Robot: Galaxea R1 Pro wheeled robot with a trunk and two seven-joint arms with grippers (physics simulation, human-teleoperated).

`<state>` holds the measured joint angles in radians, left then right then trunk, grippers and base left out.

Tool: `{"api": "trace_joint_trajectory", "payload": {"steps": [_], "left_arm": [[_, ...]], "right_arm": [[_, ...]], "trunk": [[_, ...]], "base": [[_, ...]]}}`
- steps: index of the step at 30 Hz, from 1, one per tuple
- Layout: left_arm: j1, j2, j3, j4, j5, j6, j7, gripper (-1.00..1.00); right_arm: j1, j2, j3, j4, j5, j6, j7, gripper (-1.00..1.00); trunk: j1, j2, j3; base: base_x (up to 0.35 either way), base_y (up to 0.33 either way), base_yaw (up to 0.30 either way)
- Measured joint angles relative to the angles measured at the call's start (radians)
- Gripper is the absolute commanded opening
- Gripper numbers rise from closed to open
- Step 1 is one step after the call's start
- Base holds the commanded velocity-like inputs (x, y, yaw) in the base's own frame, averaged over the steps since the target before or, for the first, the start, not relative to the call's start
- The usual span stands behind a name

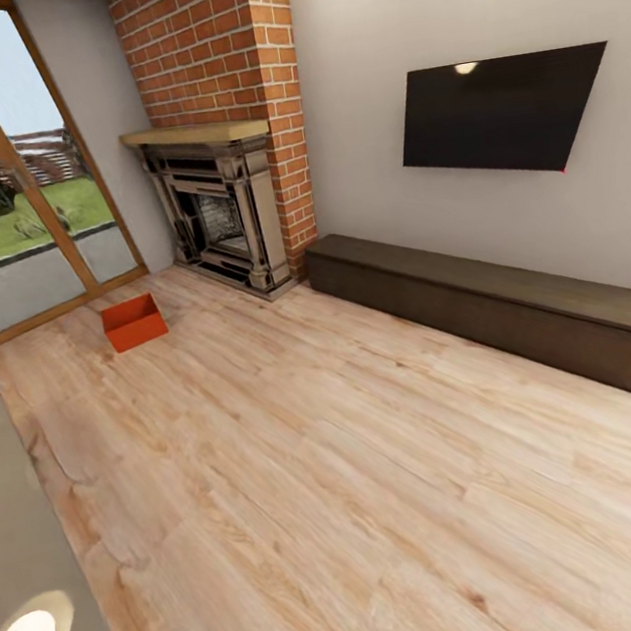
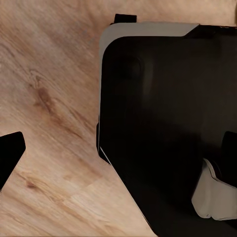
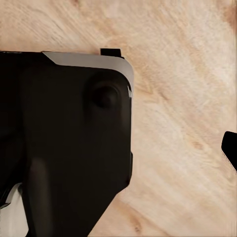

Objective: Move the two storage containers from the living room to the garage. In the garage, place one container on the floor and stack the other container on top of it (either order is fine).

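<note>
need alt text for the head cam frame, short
One orange-red storage container sits open-top on the light wood plank floor near a brick fireplace and a tall glass door showing grass outside. A long dark low cabinet runs along the white wall beneath a wall-mounted black TV.

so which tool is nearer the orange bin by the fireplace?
Left, probably: the orange bin sits far ahead on the robot's left. Both wrist views look down at wood floor beside the base, neither near it.

A storage container (image 1: 135, 322) sits on the plank floor (image 1: 359, 471), left of the fireplace (image 1: 215, 214).
</note>
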<state>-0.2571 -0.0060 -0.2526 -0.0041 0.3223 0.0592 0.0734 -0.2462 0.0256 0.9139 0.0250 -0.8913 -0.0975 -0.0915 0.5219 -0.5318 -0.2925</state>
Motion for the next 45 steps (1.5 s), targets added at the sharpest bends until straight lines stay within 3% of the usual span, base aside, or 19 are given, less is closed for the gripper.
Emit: {"api": "trace_joint_trajectory", "payload": {"steps": [45], "left_arm": [[0.0, -0.001, 0.0, 0.0, 0.0, 0.0, 0.001, 1.0]], "right_arm": [[0.0, -0.002, 0.0, 0.0, 0.0, 0.0, 0.0, 1.0]], "trunk": [[0.0, 0.0, 0.0]], "base": [[0.322, 0.0, 0.247]]}}
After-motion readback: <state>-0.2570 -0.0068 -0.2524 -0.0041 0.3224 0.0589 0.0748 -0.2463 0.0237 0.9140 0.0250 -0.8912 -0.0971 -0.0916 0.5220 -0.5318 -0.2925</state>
